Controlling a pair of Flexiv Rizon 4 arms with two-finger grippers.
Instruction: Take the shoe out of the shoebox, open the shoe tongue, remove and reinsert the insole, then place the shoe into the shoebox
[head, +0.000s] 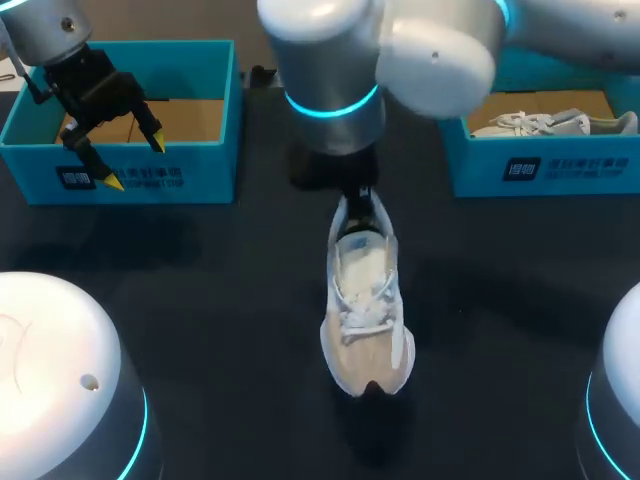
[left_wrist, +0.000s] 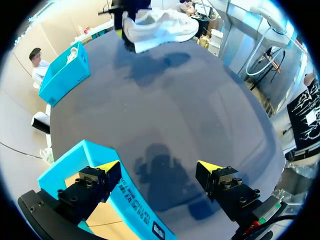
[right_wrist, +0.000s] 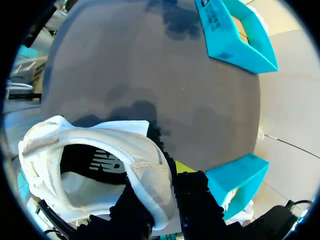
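Over the middle of the dark table hangs the white-and-beige mesh running shoe. Its toe points at the near edge and its heel is up under my right arm. The left wrist view shows a shadow on the table below it, so it looks lifted clear. The right pincer is clamped on the padded heel collar, one finger inside the opening and one outside.

I judge the shoe light, with a soft upper and a springy sole. Held by the collar alone, the fabric can fold and the toe will sag or swing. It should not slip easily, since the mesh gives grip, and nothing about it is fragile. The heel counter or the sole's sides look like the firmest places to take hold. The tongue under the white laces is floppy and wants a pinch at its top edge. The dark insole inside is thin and bendy, and is best lifted from the heel end.

The left pincer hangs over the far left corner with its yellow tips spread wide and nothing between them. It is above the turquoise open-topped cardboard shoebox, which shows only its brown floor.

Counted, there are two turquoise shoeboxes, the second one at the far right corner. There are two shoes, as a second white laced shoe lies on its side in that right box. There are two arms and two pincers.
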